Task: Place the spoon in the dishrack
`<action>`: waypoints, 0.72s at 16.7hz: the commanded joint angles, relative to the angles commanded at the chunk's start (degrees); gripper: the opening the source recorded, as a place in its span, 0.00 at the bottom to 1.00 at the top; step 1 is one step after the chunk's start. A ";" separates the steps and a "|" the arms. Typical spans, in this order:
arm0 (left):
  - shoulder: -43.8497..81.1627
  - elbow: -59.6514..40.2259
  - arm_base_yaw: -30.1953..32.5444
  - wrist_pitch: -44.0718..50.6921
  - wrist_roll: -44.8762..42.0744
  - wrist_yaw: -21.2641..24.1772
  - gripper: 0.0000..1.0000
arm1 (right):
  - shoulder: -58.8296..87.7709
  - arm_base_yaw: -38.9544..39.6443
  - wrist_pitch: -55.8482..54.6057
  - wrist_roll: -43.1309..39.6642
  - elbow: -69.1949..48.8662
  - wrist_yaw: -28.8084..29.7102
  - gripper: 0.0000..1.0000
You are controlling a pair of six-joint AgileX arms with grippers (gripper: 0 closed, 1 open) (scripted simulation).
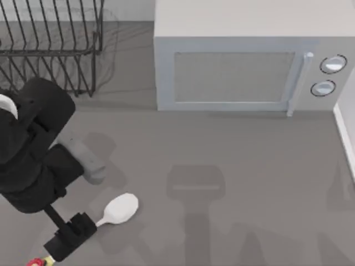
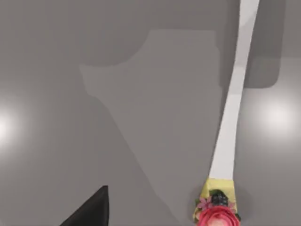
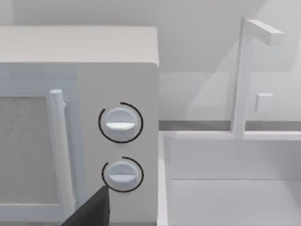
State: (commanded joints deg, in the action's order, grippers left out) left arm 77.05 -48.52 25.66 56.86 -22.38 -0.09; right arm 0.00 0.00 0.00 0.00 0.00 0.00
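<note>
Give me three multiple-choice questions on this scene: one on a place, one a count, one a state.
1. Where is the left gripper?
A. Inside the dishrack
B. At the spoon's handle, near left of the table
C. On top of the microwave

2. How many round dials does the microwave have?
A. One
B. Two
C. Four

3. The microwave door is:
A. Shut
B. Wide open
C. Missing

Answers:
1 B: the left gripper sits at the handle of the spoon.
2 B: two dials are stacked on the microwave.
3 A: the door lies flush with its front.

Spoon [image 1: 117, 210] near front-left, dishrack [image 1: 52, 41] back-left, beside microwave [image 1: 249, 61].
</note>
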 joint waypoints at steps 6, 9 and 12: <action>4.73 -3.39 1.71 3.53 -1.50 -0.01 1.00 | 0.00 0.00 0.00 0.00 0.00 0.00 1.00; 4.63 -3.10 1.45 3.25 -1.45 -0.02 1.00 | 0.00 0.00 0.00 0.00 0.00 0.00 1.00; 6.62 -0.84 1.55 -0.72 -1.64 -0.02 1.00 | 0.00 0.00 0.00 0.00 0.00 0.00 1.00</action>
State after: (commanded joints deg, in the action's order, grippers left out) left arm 83.67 -49.35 27.21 56.14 -24.01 -0.11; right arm 0.00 0.00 0.00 0.00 0.00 0.00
